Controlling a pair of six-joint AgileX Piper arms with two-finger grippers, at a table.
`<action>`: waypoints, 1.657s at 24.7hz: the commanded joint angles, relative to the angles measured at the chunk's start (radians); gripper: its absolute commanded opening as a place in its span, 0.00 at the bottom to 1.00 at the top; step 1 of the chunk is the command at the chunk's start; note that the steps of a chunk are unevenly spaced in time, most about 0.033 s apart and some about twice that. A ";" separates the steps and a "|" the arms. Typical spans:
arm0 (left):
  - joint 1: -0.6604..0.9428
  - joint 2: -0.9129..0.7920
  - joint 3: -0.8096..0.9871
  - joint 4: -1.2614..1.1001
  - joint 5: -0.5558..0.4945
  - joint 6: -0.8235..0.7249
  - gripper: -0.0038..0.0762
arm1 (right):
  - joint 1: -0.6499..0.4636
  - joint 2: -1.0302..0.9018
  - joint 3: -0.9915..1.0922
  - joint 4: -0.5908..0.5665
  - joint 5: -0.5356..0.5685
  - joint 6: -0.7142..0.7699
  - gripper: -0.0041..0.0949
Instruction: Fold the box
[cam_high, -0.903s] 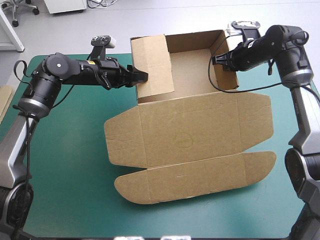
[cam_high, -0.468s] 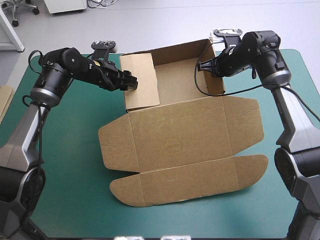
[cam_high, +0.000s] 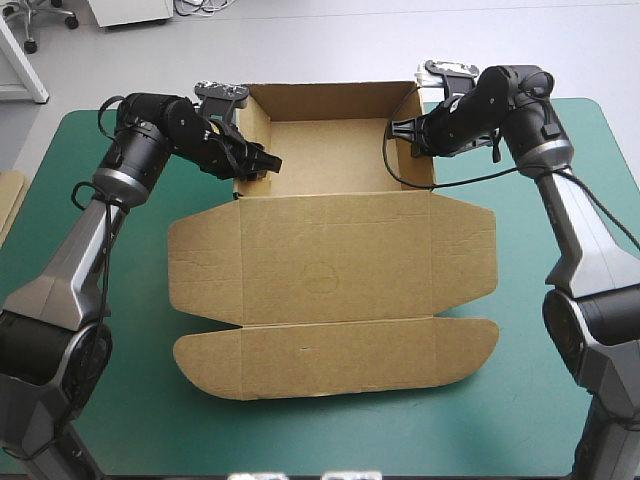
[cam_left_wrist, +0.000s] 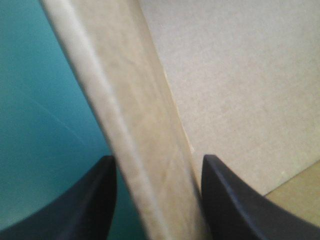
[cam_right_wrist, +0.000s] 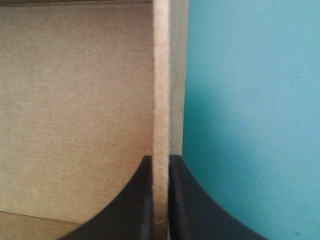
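The brown box (cam_high: 330, 270) is an open tray at the far side of the table, its lid and front flap lying flat toward the near edge. My left gripper (cam_high: 262, 163) sits at the tray's left wall. In the left wrist view the thick folded wall (cam_left_wrist: 130, 100) passes between the left gripper (cam_left_wrist: 159, 157), whose fingers stand apart, open. My right gripper (cam_high: 400, 130) is on the tray's right wall. The right wrist view shows the right gripper (cam_right_wrist: 160, 157) shut on that wall's edge (cam_right_wrist: 161, 75), with the tray's inside on one side and teal-green cover on the other.
The teal-green cover (cam_high: 120, 330) shows on both sides of the box and along the near edge. An edge of more brown board (cam_high: 8, 195) lies at the table's left edge. The tray's back wall stands close to the table's far edge.
The box has slid left and squared up with the table. Its left flap, earlier slanting into the tray, now stands upright as the left wall. Both arms moved left with it.
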 joint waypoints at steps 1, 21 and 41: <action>-0.005 -0.021 -0.067 0.058 0.011 -0.017 0.45 | 0.010 -0.020 -0.029 0.007 0.003 -0.002 0.04; -0.033 0.179 -0.077 0.144 -0.004 -0.114 0.04 | 0.086 0.073 -0.033 -0.222 0.020 0.007 0.04; -0.073 0.309 -0.055 0.381 -0.097 -0.222 0.04 | 0.086 0.189 -0.033 -0.241 -0.061 -0.037 0.04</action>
